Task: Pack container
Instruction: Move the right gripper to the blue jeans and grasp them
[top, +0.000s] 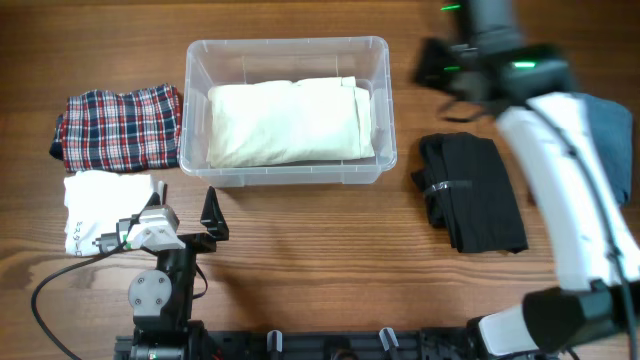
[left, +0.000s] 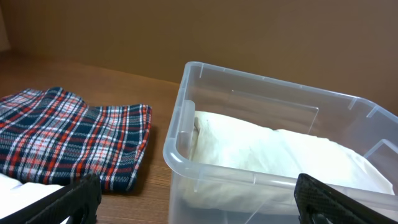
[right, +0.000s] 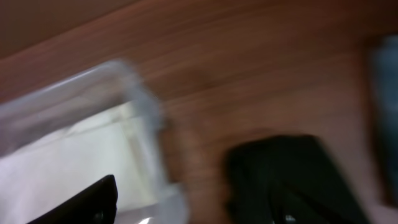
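Note:
The clear container (top: 287, 45) stands at the back middle of the table with a folded cream cloth (top: 290, 122) inside. My left gripper (top: 210, 212) is open and empty, low in front of the container's left front corner (left: 177, 155); its fingers (left: 196, 199) frame that corner. My right gripper (top: 440, 70) hangs open and empty above the table, just right of the container and behind a folded black cloth (top: 470, 190). The right wrist view is blurred; it shows the container's right end (right: 140, 106), the black cloth (right: 292, 180) and my right gripper's fingers (right: 186, 208) spread wide.
A folded plaid cloth (top: 120, 125) lies left of the container and shows in the left wrist view (left: 68, 137). A white cloth (top: 100, 205) lies in front of it. A blue-grey cloth (top: 612, 130) lies at the far right edge.

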